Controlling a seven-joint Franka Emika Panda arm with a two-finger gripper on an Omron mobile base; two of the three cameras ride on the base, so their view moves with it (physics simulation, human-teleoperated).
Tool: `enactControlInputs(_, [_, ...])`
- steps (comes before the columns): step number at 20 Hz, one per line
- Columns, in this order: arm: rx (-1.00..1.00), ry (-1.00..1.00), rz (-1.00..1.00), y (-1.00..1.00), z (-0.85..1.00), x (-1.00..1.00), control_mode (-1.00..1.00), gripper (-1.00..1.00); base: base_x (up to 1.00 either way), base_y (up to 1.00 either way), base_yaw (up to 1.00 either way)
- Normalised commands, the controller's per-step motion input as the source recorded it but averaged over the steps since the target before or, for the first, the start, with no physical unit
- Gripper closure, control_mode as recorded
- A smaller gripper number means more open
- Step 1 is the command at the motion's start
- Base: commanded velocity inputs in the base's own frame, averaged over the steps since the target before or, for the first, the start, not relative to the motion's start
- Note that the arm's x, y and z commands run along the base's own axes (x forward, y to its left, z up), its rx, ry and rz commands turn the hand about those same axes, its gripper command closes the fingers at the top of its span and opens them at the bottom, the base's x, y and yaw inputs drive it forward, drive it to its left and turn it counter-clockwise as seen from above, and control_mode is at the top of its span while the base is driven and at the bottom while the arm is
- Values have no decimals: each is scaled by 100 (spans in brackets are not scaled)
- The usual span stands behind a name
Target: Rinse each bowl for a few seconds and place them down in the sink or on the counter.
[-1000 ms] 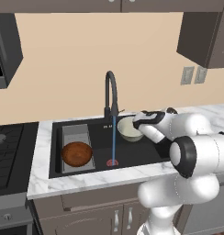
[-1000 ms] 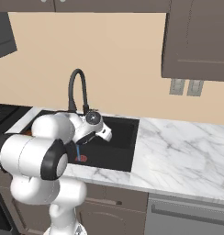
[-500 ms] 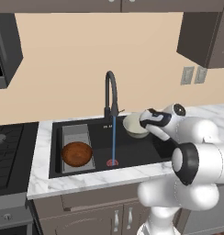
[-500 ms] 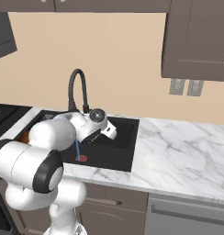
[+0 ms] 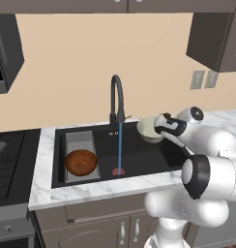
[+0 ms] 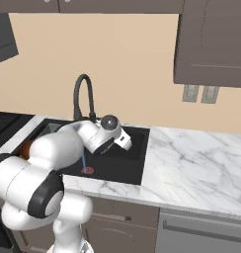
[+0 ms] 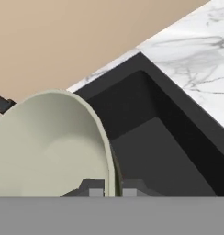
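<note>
A: Two bowls here — which one have you got, and where's it sitting?

B: Pale cream-grey bowl [image 5: 148, 129]. My gripper [image 7: 113, 187] is clamped on its rim, one finger inside, one outside. It's up in the air over the right rear part of the sink [image 5: 154, 157], near the back wall, off to the right of the faucet [image 5: 117, 99] and apart from the water stream [image 5: 120, 147].

A: Why hold it by the rim like that?

B: Thin edge is the only bit narrow enough to pinch, I reckon. Also keeps the hollow free for water.

A: Which way's it facing?

B: Upright, roughly. In the hand view the rim runs up and away from my fingertips, greenish inside to the left, underside edge-on to the right. So its flat plane lies near level, opening facing up.

A: And the other?

B: Reddish-brown bowl [image 5: 81, 162] lies upright, opening up, on the grey ribbed tray [image 5: 79, 144] at the sink's left end. Parked there, well clear of me.
</note>
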Motion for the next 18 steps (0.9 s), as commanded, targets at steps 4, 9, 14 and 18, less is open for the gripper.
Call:
enactControlInputs(4, [2,3,-7,-32,17,-10,-100,100,0,0,0])
enactControlInputs(9, [4,3,-8,-38,12,-11,-100,100,0,0,0])
enactControlInputs(14, [5,3,-8,-41,10,-13,-100,100,0,0,0])
enactControlInputs(18, [6,0,-8,-44,5,-18,-100,100,0,0,0])
